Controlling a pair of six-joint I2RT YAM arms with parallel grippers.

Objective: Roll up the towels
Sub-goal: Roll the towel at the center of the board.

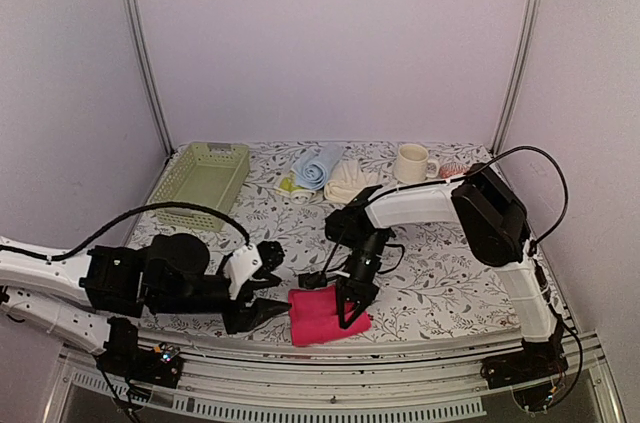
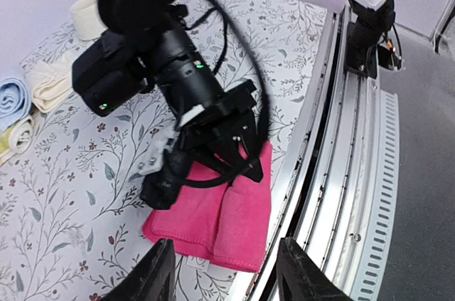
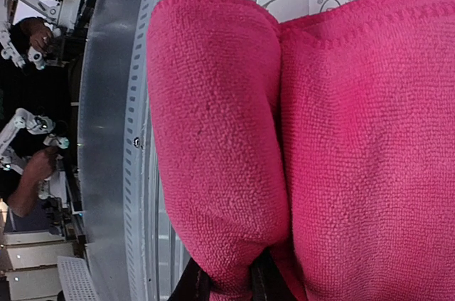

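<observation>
On my overhead feed the pink towel (image 1: 322, 318) lies at the 6 o'clock edge of the counter (image 1: 440, 273), right against the front rail. It is partly folded, with one thick doubled fold running along its side nearest the rail.

My right gripper (image 1: 353, 317) comes down onto the towel's 3 o'clock side. In the right wrist view its jaws are clenched on the end of that fold, with pink towel (image 3: 341, 144) filling roughly the right two thirds of the picture and the fingers (image 3: 193, 288) showing only as dark tips at the bottom.

My left gripper (image 1: 278, 281) sits at the towel's 9 o'clock, just beside it and not touching. Its jaws are part open with nothing between them. From the left wrist camera I see its two fingers (image 2: 158, 272) framing the pink towel (image 2: 227, 226), and the right gripper (image 2: 226, 151) planted on the cloth beyond.

Far back at 12 o'clock three more towels sit bunched together: the light blue towel (image 1: 318, 165), rolled, the cream-white towel (image 1: 350, 183) touching its right side, and the yellow-green towel (image 1: 293, 186) at its front left. The basket (image 1: 205, 183) stands at 10 o'clock and the mug (image 1: 411, 163) at 1 o'clock.
</observation>
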